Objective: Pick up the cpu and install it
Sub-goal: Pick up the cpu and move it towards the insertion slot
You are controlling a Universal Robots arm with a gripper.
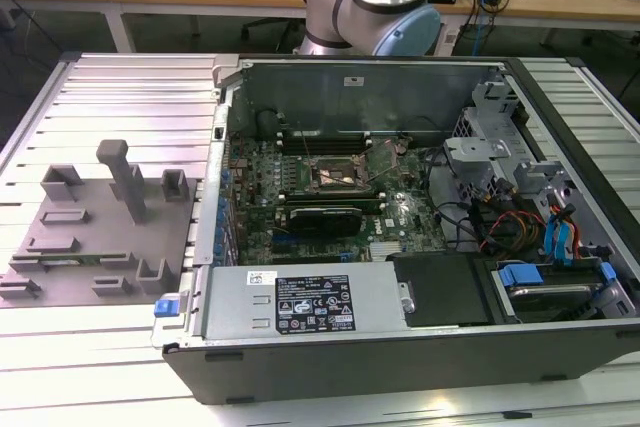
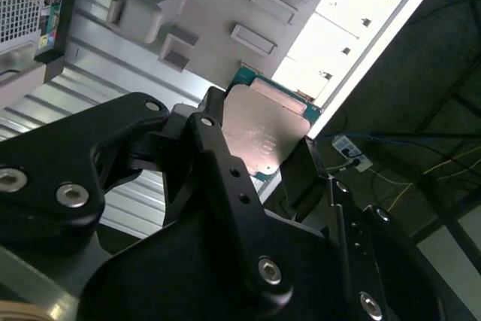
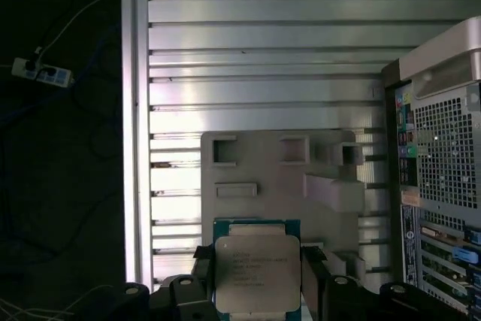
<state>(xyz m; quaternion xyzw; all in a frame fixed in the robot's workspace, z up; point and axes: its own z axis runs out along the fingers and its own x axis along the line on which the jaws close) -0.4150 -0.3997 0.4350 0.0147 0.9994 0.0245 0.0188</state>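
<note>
Both black metal fingers [image 3: 203,268] of your gripper [image 3: 258,272] press on two sides of the small flat square chip with the silver top and green rim, the cpu [image 3: 258,261]. They pinch it tight, one finger on each side. You see the same in the second wrist view, where a finger [image 2: 214,114] touches the chip's edge.

The cpu hangs in the gripper over one edge of the grey plastic tray with blocky pegs [image 3: 278,178]. It looks to be up off the tray, and well above it. The tray lies on the ribbed silver metal table [image 3: 263,50], just beside the big black open computer case [image 1: 400,317].

So I think the pick-up part is done and the carrying part is in hand. The chip is not in yet. The dark square socket frame [image 1: 335,175] sits on the green board [image 1: 300,212] inside the case, well apart from the tray. Putting the chip in calls for holding it flat, lining its corners up with the frame, and a soft touch.

Some things are hard to see. The chip's underside is hidden. The fingers are cut off at the picture's edge in the first wrist view. The socket is too small to tell if it is open and bare.
</note>
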